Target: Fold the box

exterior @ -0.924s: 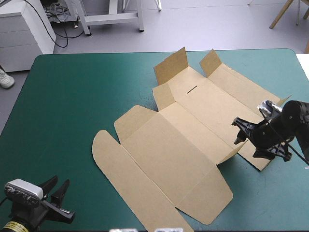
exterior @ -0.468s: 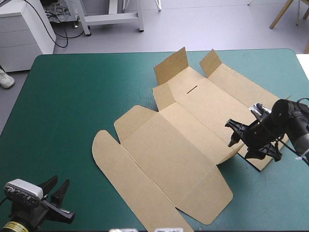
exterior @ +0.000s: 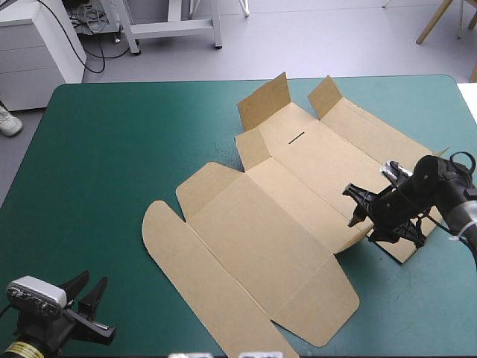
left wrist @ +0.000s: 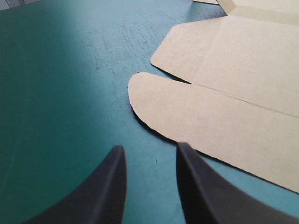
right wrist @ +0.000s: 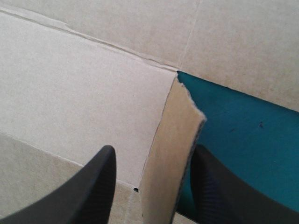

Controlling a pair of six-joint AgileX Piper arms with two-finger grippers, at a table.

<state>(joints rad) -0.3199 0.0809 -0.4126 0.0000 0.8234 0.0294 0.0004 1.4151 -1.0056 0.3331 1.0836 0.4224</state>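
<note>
Cut sheet of brown board, the box (exterior: 261,231), lies mostly flat on the teal-green table cover (exterior: 112,149), right of middle; long axis runs diagonally, near-left to far-right; two short flaps stand up at the far end. Right gripper (exterior: 367,218) is at the box's near-right side; in its wrist view the black fingers (right wrist: 93,186) stand apart with a half-raised brown side flap (right wrist: 168,158) edge-on between them, not pinched as far as I can see. That's the relation that matters: the flap is already inside the jaws, so I'd judge the next move is to close on it and swing it toward the box's middle. Left gripper (exterior: 91,282) sits at the near-left corner, fingers moderately apart, empty; rounded end of the long brown lid panel (left wrist: 187,107) lies ahead of it, well apart. Right arm is clearly nearer.
</note>
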